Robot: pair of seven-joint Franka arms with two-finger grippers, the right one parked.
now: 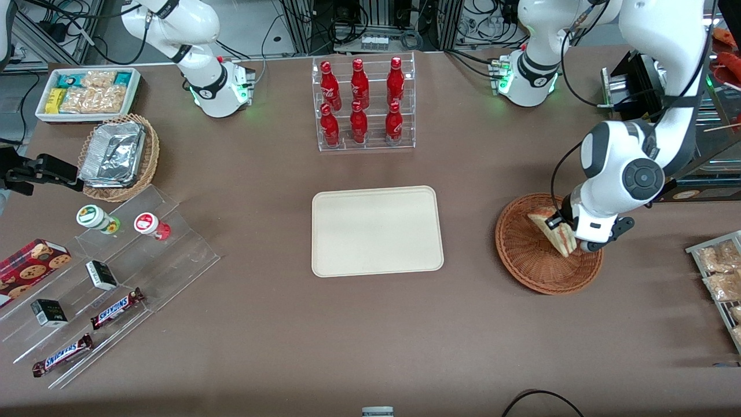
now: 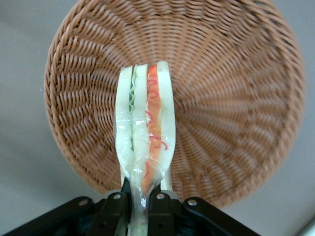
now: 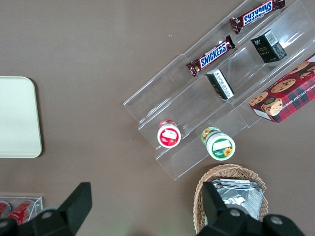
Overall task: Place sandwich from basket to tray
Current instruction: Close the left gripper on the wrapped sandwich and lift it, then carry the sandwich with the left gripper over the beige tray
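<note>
The sandwich [image 1: 554, 230] is a plastic-wrapped wedge of white bread with red and green filling. It hangs above the reddish-brown wicker basket [image 1: 524, 255] toward the working arm's end of the table. My left gripper [image 1: 570, 238] is shut on one end of the sandwich [image 2: 145, 142] and holds it lifted over the basket [image 2: 231, 98], which has nothing else in it. The cream-beige tray [image 1: 376, 230] lies flat at the table's middle and is bare. A corner of the tray also shows in the right wrist view [image 3: 17, 118].
A clear rack of red bottles [image 1: 363, 104] stands farther from the front camera than the tray. Toward the parked arm's end are a tan basket of foil trays [image 1: 118, 153], a white snack bin [image 1: 87, 92] and clear steps with snacks [image 1: 104, 289]. A rack of packets [image 1: 721, 278] sits at the working arm's edge.
</note>
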